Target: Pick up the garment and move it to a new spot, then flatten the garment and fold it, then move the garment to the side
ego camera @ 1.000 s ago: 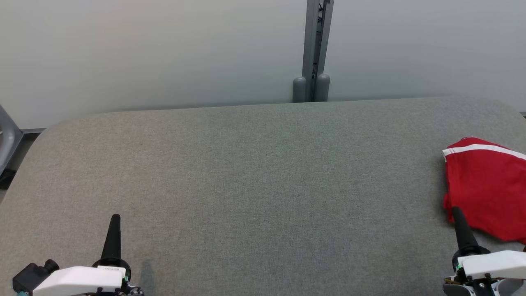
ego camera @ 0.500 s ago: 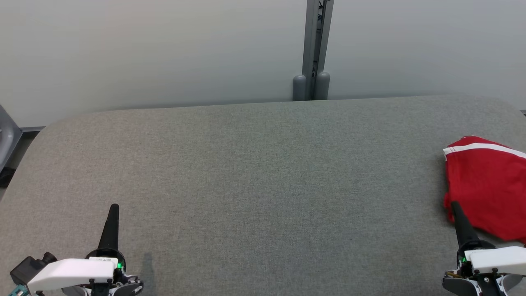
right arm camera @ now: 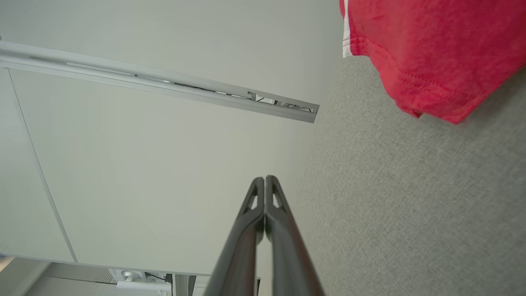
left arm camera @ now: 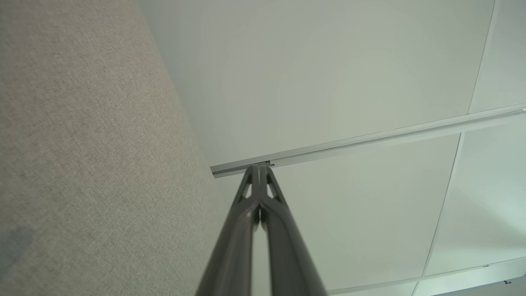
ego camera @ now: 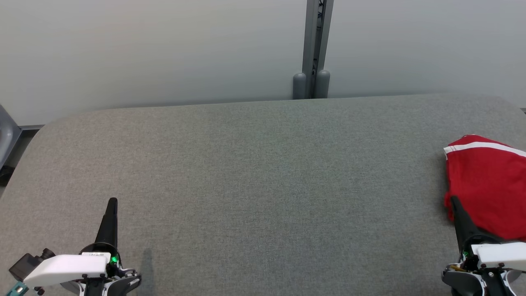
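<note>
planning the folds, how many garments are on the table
1: a red garment with a white stripe at the right edge of the table, near the right gripper. It runs past the picture's edge, so more may be hidden.

Here's a broad grey tabletop [ego camera: 263,172] across the foreground, covered in a woven, felt-like fabric, its far corners rounded. Behind it rises a pale wall [ego camera: 144,49] of smooth panels, softly and evenly lit, no hard shadows anywhere. A grey metal post [ego camera: 315,37] runs up between two panels, right of centre, and two rounded grey caps [ego camera: 311,87] sit at its foot, just behind the tabletop's far edge. Far left, a slanted grey metal piece [ego camera: 5,135] pokes in, with a grey strip [ego camera: 32,129] along the wall's foot beside it. In the left wrist view, thin seams [left arm camera: 446,197] divide the panels.
</note>
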